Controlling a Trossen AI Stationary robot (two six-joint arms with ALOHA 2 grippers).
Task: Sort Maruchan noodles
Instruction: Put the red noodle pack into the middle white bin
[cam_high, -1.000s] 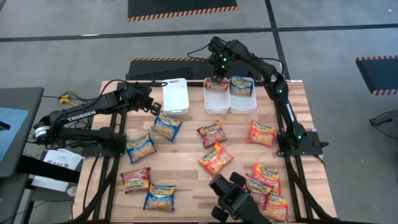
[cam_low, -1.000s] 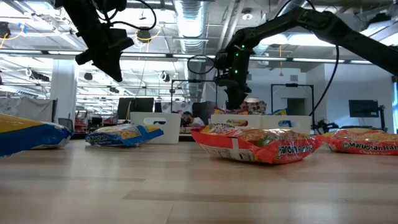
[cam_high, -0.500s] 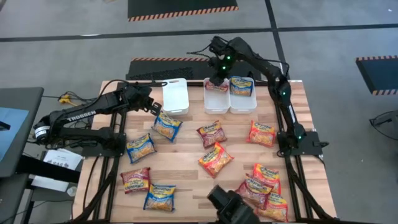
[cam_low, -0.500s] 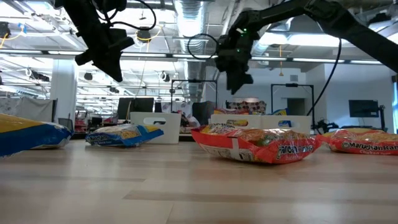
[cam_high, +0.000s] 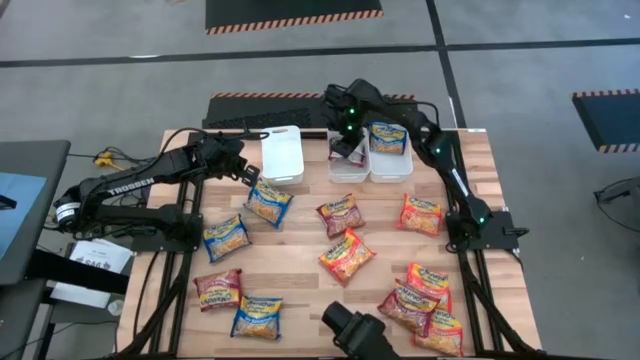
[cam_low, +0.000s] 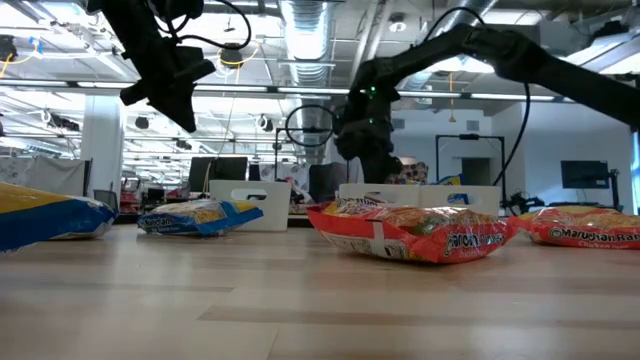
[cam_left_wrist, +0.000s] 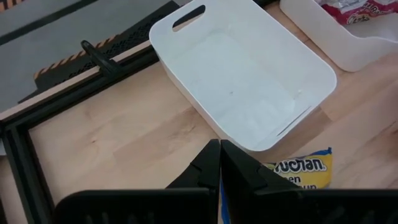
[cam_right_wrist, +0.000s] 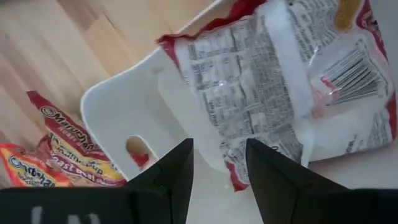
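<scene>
Maruchan noodle packets in orange, maroon and blue lie scattered on the wooden table, among them a blue one (cam_high: 268, 202), a maroon one (cam_high: 340, 214) and an orange one (cam_high: 347, 254). Three white bins stand at the far edge. The left bin (cam_high: 282, 153) is empty, and the right bin (cam_high: 389, 160) holds a blue packet (cam_high: 388, 137). A maroon packet (cam_right_wrist: 273, 81) lies printed back up in the middle bin (cam_high: 348, 170). My right gripper (cam_right_wrist: 219, 171) hangs open over it, pointing down. My left gripper (cam_left_wrist: 219, 155) hovers shut near the left bin. My right gripper's fingers (cam_right_wrist: 264, 174) stand over the maroon packet's lower edge (cam_right_wrist: 239, 180) from above. Whether they touch it, I cannot tell.
More orange and maroon packets (cam_high: 420, 300) cluster at the near right corner, and blue ones (cam_high: 226, 237) lie at the left. A dark device (cam_high: 360, 335) sits at the near edge. Bare wood lies between the scattered packets.
My right gripper rose a little above the middle bin. It then came down toward the bin's near end and tipped more steeply downward. My left arm kept still.
</scene>
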